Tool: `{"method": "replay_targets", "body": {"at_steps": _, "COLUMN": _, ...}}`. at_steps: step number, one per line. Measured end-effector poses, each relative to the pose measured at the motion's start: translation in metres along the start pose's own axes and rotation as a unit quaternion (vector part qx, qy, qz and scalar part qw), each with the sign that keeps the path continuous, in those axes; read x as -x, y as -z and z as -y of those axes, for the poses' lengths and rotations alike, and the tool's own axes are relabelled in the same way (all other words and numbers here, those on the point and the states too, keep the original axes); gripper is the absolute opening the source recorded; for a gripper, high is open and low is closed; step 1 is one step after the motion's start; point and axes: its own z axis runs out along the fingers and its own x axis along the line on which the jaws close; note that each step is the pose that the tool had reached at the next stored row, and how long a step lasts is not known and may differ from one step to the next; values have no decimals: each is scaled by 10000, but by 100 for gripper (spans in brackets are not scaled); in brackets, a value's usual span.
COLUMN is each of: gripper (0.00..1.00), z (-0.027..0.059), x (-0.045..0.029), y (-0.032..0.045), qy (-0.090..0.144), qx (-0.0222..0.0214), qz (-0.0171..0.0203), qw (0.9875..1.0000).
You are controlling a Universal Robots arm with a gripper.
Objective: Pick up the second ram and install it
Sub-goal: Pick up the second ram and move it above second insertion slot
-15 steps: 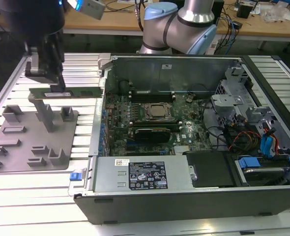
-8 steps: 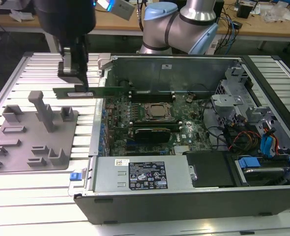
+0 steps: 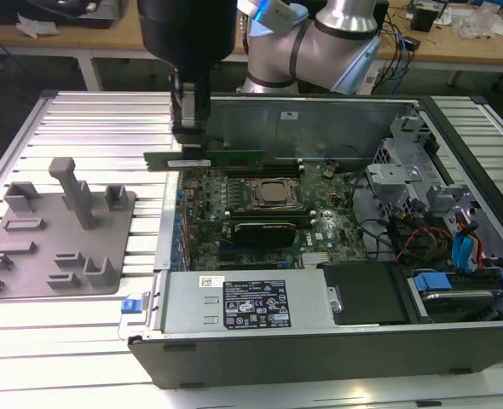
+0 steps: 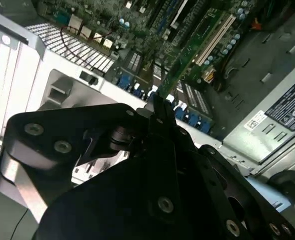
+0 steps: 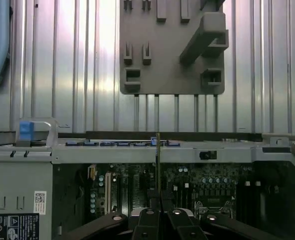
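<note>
Nearest in the exterior view, power supply (image 3: 251, 302) along the near wall of the open case (image 3: 320, 354). Behind it, motherboard (image 3: 320, 226) lying flat. Above the board's far part, toward the exterior view's left, ram (image 3: 234, 159) level, long edge running left to right, clamped near its middle between closed fingers of the gripper (image 3: 190, 145). Same ram (image 5: 158, 150) edge-on in the first wrist view. Off to the exterior view's left, apart from the case, grey holder (image 3: 55, 230) on ribbed table (image 3: 89, 119).

No legible text (labels (image 3: 256, 308) too small)
</note>
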Motion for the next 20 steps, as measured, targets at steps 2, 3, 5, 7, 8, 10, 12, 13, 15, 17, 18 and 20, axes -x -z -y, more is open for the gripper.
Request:
{"method": "replay_targets", "body": {"at_steps": 2, "gripper": 9, "z": 97, "x": -1, "y": 5, "qy": 1, "qx": 1, "qz": 0, "qw": 10000}}
{"method": "replay_targets", "body": {"at_steps": 3, "gripper": 9, "z": 158, "x": -1, "y": 8, "qy": 0, "qx": 2, "qz": 0, "qw": 10000}}
{"method": "replay_targets", "body": {"at_steps": 5, "gripper": 9, "z": 309, "x": -3, "y": 14, "qy": 0, "qx": 4, "qz": 0, "qw": 10000}}
{"method": "replay_targets", "body": {"at_steps": 7, "gripper": 9, "z": 381, "x": -3, "y": 17, "qy": 0, "qx": 6, "qz": 0, "qw": 10000}}
{"method": "replay_targets", "body": {"at_steps": 8, "gripper": 9, "z": 456, "x": -4, "y": 21, "qy": 0, "qx": 7, "qz": 0, "qw": 10000}}
{"method": "replay_targets", "body": {"at_steps": 10, "gripper": 9, "z": 542, "x": -5, "y": 24, "qy": 0, "qx": 10, "qz": 0, "qw": 10000}}
{"method": "replay_targets", "body": {"at_steps": 12, "gripper": 9, "z": 657, "x": -5, "y": 29, "qy": -1, "qx": 13, "qz": 0, "qw": 10000}}
{"method": "replay_targets", "body": {"at_steps": 13, "gripper": 9, "z": 727, "x": -6, "y": 33, "qy": 0, "qx": 16, "qz": 0, "qw": 10000}}
{"method": "replay_targets", "body": {"at_steps": 15, "gripper": 9, "z": 748, "x": -7, "y": 34, "qy": -1, "qx": 17, "qz": 0, "qw": 10000}}
{"method": "replay_targets", "body": {"at_steps": 17, "gripper": 9, "z": 752, "x": -6, "y": 29, "qy": -1, "qx": 16, "qz": 2, "qw": 10000}}
{"method": "replay_targets", "body": {"at_steps": 18, "gripper": 9, "z": 755, "x": -7, "y": 10, "qy": 0, "qx": 18, "qz": 2, "qw": 10000}}
{"method": "replay_targets", "body": {"at_steps": 20, "gripper": 9, "z": 764, "x": -10, "y": -45, "qy": -3, "qx": 39, "qz": 3, "qw": 10000}}
